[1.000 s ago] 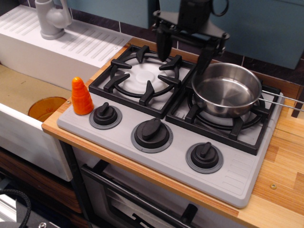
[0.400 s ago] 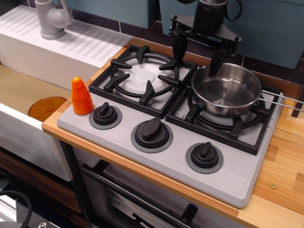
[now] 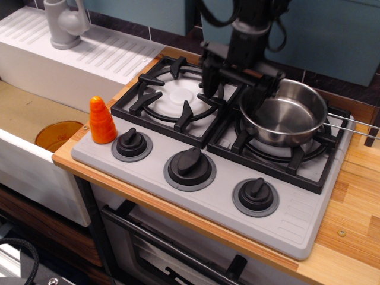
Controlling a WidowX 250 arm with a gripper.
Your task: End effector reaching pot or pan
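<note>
The shiny steel pan [image 3: 288, 116] sits on the right burner grate, its thin rod handle [image 3: 351, 127] pointing right. My black gripper [image 3: 233, 95] hangs on the black arm above the gap between the two burners, at the pan's left rim. It is open and holds nothing. One dark finger [image 3: 209, 80] is over the right edge of the left grate, outside the pan. The other finger [image 3: 255, 98] is at the pan's left rim, seemingly just inside it. Whether it touches the rim I cannot tell.
The grey toy stove [image 3: 297, 219] has two black grates and three black knobs [image 3: 190, 166] along its front. An orange carrot-shaped toy [image 3: 102, 120] stands at its left corner. A sink with a grey faucet [image 3: 62, 24] and an orange dish [image 3: 58, 134] lies left. The wooden counter [image 3: 356, 178] lies right.
The gripper has come down and shifted left, from behind the pan's far rim to its left rim, staying open. The pan has not moved.
</note>
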